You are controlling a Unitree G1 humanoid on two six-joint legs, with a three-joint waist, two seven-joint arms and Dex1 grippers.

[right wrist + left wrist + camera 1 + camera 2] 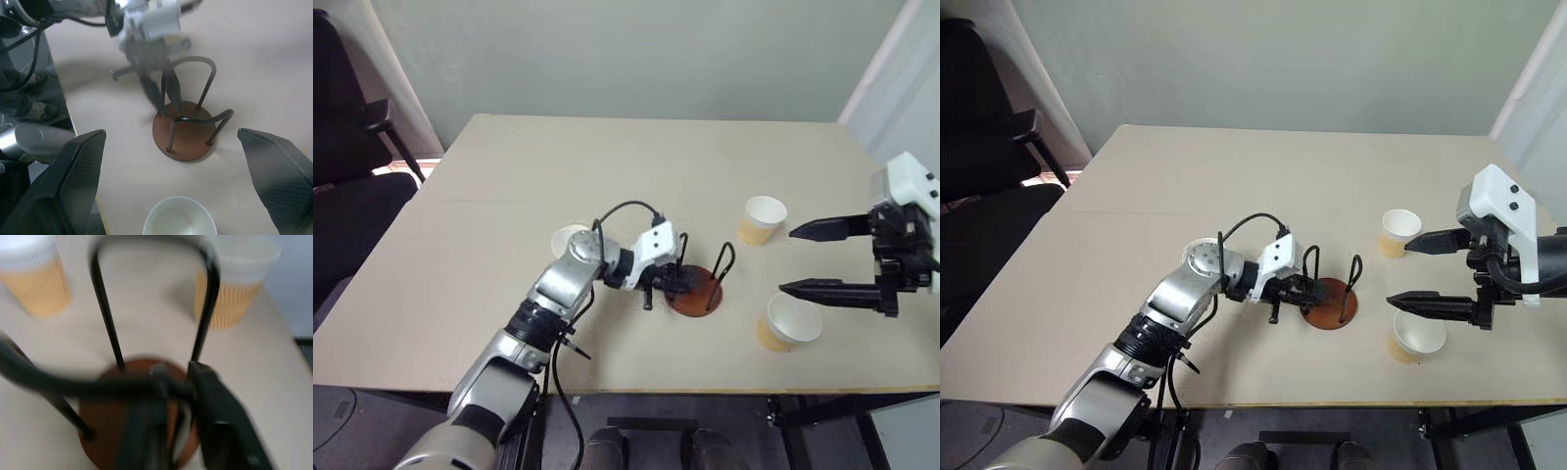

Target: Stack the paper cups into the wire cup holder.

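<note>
The wire cup holder [697,294], a reddish-brown disc with black wire loops, stands empty near the table's front middle. My left gripper [674,284] reaches into it from the left, with its jaws slightly open astride one wire upright [178,423]. One paper cup [764,218] stands upright to the right of the holder, and another [790,321] sits nearer the front edge. A third cup [568,238] is partly hidden behind my left arm. My right gripper [788,259] hovers wide open between the two right-hand cups and holds nothing.
The beige table [607,166] runs back to a grey wall. A black chair [352,147] stands off the table's left side. A black cable [626,208] loops above my left wrist.
</note>
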